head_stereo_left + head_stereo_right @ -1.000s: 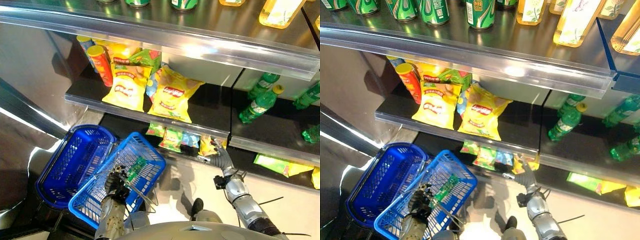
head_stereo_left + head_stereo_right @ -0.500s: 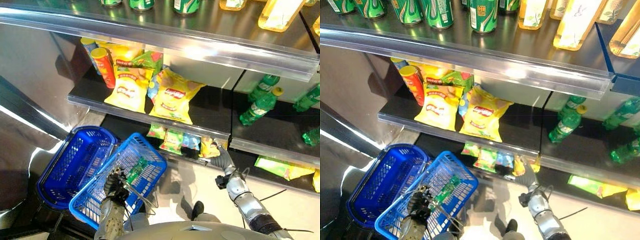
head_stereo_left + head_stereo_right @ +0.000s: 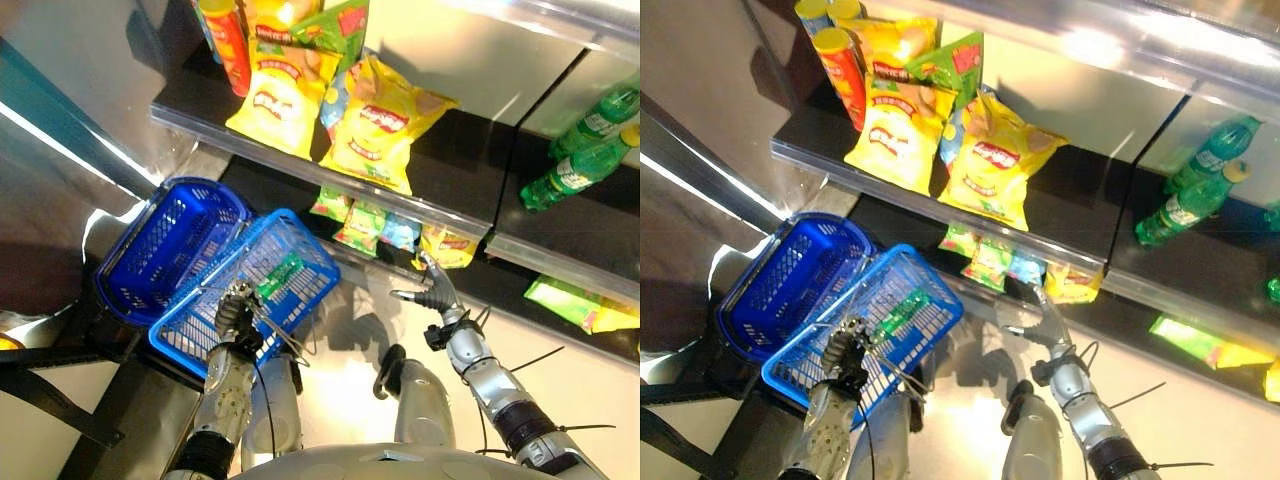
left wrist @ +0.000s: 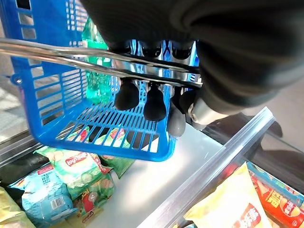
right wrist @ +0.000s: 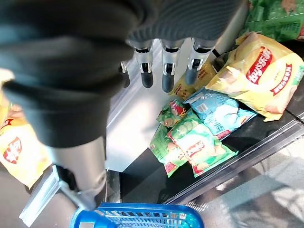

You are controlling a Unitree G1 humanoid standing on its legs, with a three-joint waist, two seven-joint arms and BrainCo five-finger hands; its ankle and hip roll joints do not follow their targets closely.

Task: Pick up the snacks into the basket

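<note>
Shelves of snacks fill the left eye view: yellow chip bags [image 3: 385, 125] lie on the middle shelf [image 3: 470, 190], and small green snack packets [image 3: 360, 222] lie on the lower shelf below. The right hand [image 3: 432, 293] hangs just in front of that lower shelf, fingers straight, holding nothing, near a small yellow bag [image 3: 448, 245]. The left hand [image 3: 236, 312] grips the wire handle [image 3: 285, 340] of a blue basket [image 3: 255, 300] holding a green bottle [image 3: 281, 276]; a second blue basket [image 3: 165, 250] sits beside it.

Left wrist view: the fingers [image 4: 154, 102] curl round the handle above the basket's mesh.

Right wrist view: the straight fingers [image 5: 166, 78] hang above the green packets, apart from them.
</note>
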